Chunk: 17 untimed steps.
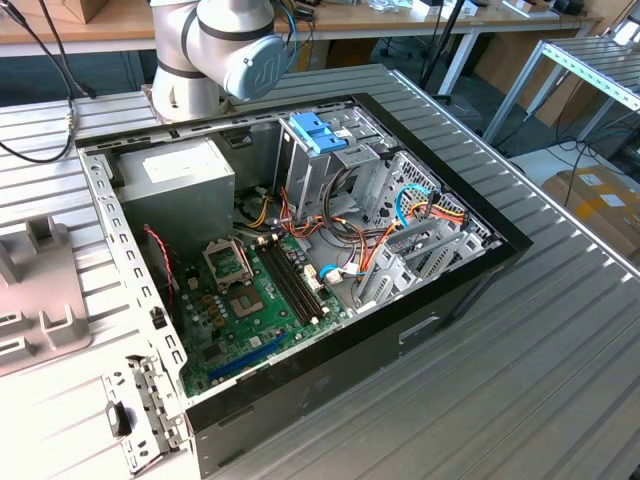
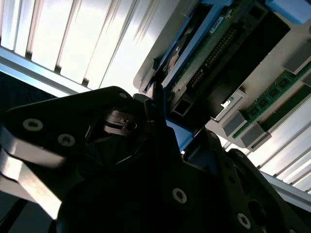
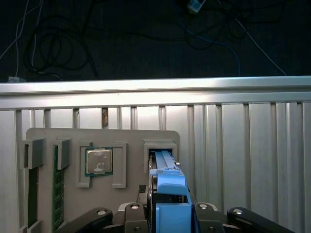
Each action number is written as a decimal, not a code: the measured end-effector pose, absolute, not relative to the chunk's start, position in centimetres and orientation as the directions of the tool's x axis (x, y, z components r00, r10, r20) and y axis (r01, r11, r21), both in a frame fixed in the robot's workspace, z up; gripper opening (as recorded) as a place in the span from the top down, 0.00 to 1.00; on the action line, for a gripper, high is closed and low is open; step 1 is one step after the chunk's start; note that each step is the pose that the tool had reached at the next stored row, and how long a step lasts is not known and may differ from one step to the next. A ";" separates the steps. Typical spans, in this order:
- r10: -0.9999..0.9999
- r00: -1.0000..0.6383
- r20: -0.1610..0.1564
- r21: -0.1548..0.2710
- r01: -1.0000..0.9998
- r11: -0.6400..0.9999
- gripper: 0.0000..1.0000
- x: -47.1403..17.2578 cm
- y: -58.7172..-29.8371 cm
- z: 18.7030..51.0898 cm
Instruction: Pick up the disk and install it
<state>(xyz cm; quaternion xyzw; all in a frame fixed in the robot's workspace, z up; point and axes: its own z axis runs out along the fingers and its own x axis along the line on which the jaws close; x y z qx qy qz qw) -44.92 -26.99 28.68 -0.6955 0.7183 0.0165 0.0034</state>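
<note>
The fingers are closed on the blue end of the disk, one dark finger flat against each side rail, so the gripper has it pinched between them. The second wrist view shows the same thing from underneath, with a finger edge touching the blue rail and the drive's dark body and connector side running away beyond it. The disk stands on edge, and its far end sits down in a slot of the grey holder tray. In the recess just beside that slot lies a processor chip. On the other side of the chip, two green memory sticks stand in slots of their own. The tray rests on a ribbed metal table, and past the table's edge loose cables lie on dark floor. In the exterior view the open computer case takes up the middle of the table, with the tray at nine o'clock from it and the arm rising at eleven o'clock. Inside the case the green motherboard lies toward seven o'clock. A tall metal cage topped with a light blue latch stands at twelve. A cardboard box sits off the table at three o'clock.
</note>
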 end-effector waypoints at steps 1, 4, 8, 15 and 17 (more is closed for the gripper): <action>-0.999 -0.032 -0.028 0.019 -0.999 0.032 0.63 -44.9 -27.0 28.7; -0.999 -0.032 -0.028 0.019 -0.999 0.032 0.63 -44.9 -27.0 28.7; -0.999 -0.032 -0.031 0.019 -0.999 0.032 0.63 -44.9 -27.0 28.7; -0.999 -0.032 -0.033 0.019 -0.999 0.032 0.63 -44.9 -27.0 29.1; -0.999 -0.032 -0.033 0.019 -0.999 0.032 0.63 -44.9 -27.0 29.2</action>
